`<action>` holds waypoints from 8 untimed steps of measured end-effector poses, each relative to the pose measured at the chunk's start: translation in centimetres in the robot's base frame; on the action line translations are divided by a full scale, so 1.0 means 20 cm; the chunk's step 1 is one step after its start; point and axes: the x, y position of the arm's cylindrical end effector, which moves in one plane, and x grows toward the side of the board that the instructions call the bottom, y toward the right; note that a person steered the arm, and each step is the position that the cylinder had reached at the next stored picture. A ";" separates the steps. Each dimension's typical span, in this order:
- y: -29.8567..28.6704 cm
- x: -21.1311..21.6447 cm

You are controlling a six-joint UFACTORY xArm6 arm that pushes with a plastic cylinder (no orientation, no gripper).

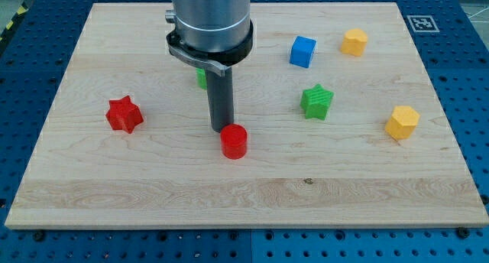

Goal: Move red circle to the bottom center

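The red circle [234,141] lies on the wooden board [153,186], a little left of the middle and below centre height. My tip [221,129] stands just above and slightly left of it, touching or almost touching its upper edge. The rod rises from there to the wide grey arm body [210,18] at the view's top.
A red star [124,114] lies at the left. A green star [317,101], a blue cube [303,50], a yellow block [354,42] and a second yellow block [402,121] lie on the right. A green block [200,77] peeks out behind the arm.
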 end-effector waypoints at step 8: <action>0.21 0.15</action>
